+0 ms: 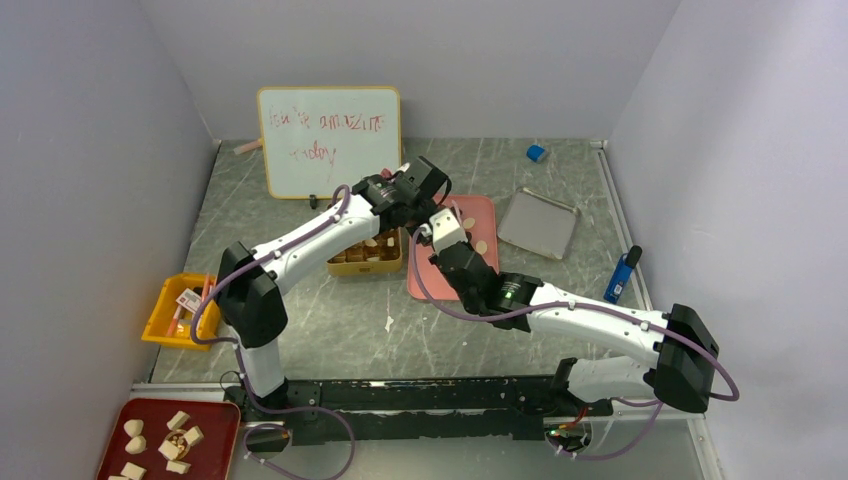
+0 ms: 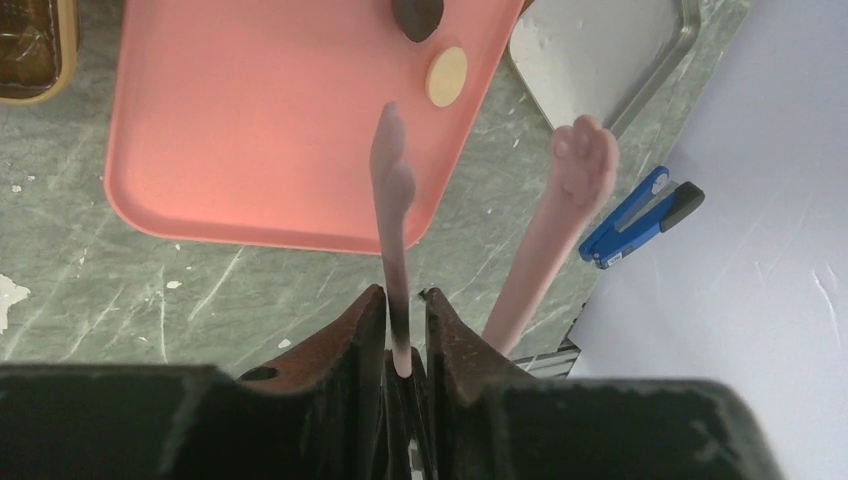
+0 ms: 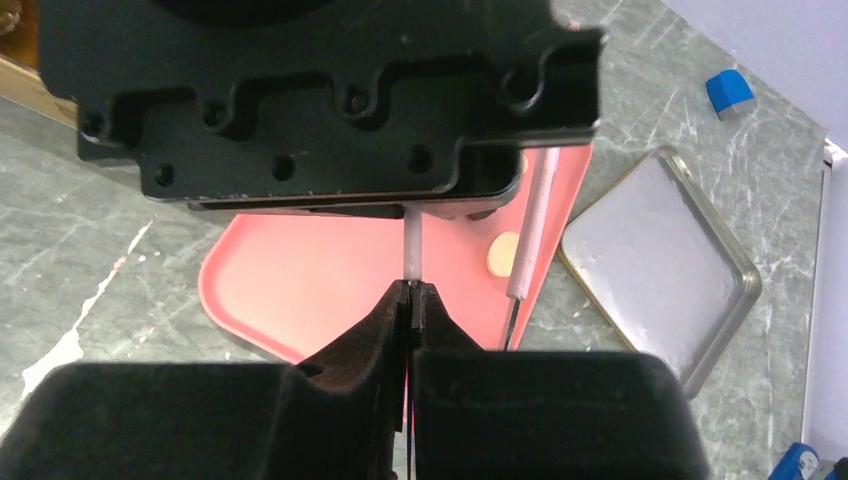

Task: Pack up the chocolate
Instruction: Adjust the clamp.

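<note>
The pink paw-tipped tongs (image 2: 392, 190) are clamped by the right gripper (image 3: 412, 288) only, the left opening around them, apparently for a handover; dark and tan chocolate (image 2: 446, 76) is seen at the right side of the flat pink tray (image 2: 250, 120)

tray (image 2: 250, 130) salmon pink, plain. table (image 1: 330, 320) grey-green, marbled with white streaks. chocolate disc (image 2: 446, 76) tan; chocolate lump (image 2: 417, 15) dark brown. tongs (image 2: 583, 160) pale pink. tin lid (image 1: 538, 223) silver. bin (image 1: 158, 318) yellow. whiteboard (image 1: 330, 120) white, red scrawl, cream frame. clip (image 2: 640, 215) blue and black. corner tray (image 1: 222, 455) dark red, chunks (image 1: 179, 419) beige.
</note>
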